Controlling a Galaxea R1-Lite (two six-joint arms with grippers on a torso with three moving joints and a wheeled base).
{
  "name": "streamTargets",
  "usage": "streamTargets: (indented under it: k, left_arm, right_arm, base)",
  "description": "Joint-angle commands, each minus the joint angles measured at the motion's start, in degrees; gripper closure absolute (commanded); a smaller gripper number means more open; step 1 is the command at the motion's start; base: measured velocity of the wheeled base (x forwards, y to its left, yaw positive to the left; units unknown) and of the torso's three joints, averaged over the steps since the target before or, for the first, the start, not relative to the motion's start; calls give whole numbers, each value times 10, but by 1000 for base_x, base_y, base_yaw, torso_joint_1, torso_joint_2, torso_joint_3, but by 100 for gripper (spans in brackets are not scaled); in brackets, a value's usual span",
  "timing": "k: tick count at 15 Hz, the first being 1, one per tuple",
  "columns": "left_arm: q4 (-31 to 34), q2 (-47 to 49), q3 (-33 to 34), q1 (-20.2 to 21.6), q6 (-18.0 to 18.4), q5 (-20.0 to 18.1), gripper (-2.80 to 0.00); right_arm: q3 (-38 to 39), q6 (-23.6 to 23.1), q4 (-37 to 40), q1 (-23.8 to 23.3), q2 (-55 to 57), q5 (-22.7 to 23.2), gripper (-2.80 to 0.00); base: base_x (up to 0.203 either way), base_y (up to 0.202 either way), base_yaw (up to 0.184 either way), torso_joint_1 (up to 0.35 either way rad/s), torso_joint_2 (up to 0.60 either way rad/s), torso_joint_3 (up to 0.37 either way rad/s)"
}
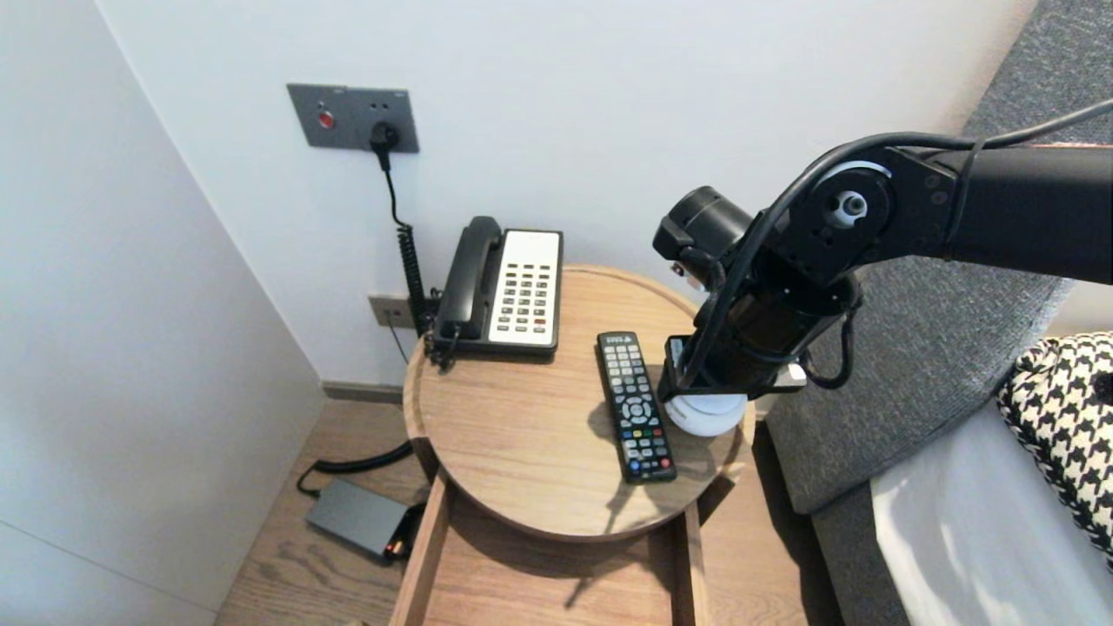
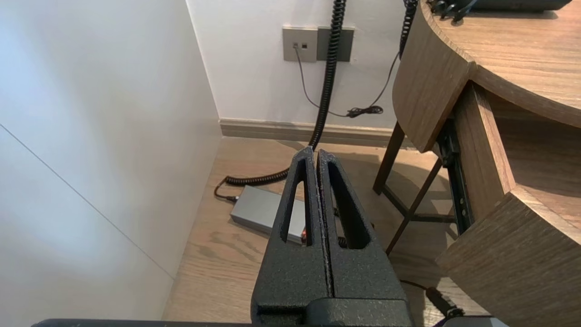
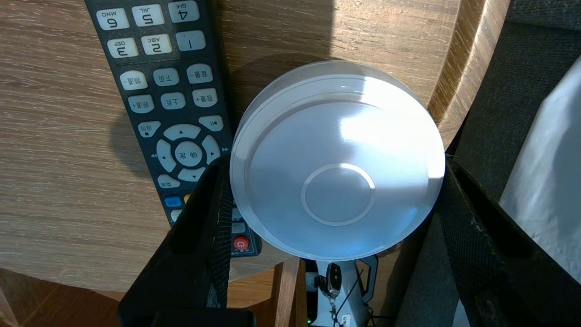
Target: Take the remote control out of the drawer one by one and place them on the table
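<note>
Big white wall [image 1: 609, 104] at the back, and the grey bed [image 1: 922, 382] fills the right side with a houndstooth cushion [image 1: 1061, 409] on it. Between them stands the round wooden desk [image 1: 522, 435], its drawer [image 1: 556, 582] pulled open underneath at the near side.

The right arm [image 1: 956, 209] sweeps in from the right and bends down over the desk's right edge. At the back of the desk sits the phone [image 1: 504, 291], handset on its cradle, and beside it a coiled cord runs from the wall socket down to the floor. On the floor to the left lies a flat grey box [image 1: 356, 517]. The black remote [image 1: 635, 404] lies lengthwise right of centre.

Just beside the remote, at the desk's right rim, is the white disc [image 1: 709, 416]. The right end effector [image 3: 335, 163] comes at it from above, one finger pressed to each side, so it's gripping the disc. I can't tell whether the disc is clear of the wood.

The left end effector [image 2: 316, 154] is held nearly level in front of the desk, well short of the grey box, its fingers closed flat together on nothing.
</note>
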Motion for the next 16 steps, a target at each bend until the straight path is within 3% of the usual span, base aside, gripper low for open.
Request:
streamTargets:
  k: [1, 4, 5, 16]
  left_arm:
    - [0, 0, 7, 0, 0, 0, 0]
    - [0, 0, 7, 0, 0, 0, 0]
    - [1, 0, 7, 0, 0, 0, 0]
    - [0, 0, 7, 0, 0, 0, 0]
  right_arm:
    - [0, 2, 5, 0, 4, 3, 0]
    - [0, 2, 4, 0, 0, 4, 0]
    - [0, 2, 4, 0, 0, 4, -280]
    - [0, 0, 0, 0, -38, 2, -280]
  base:
    - [0, 0, 0, 0, 0, 0]
    - [0, 0, 0, 0, 0, 0]
    - [0, 0, 0, 0, 0, 0]
    - [0, 0, 0, 0, 0, 0]
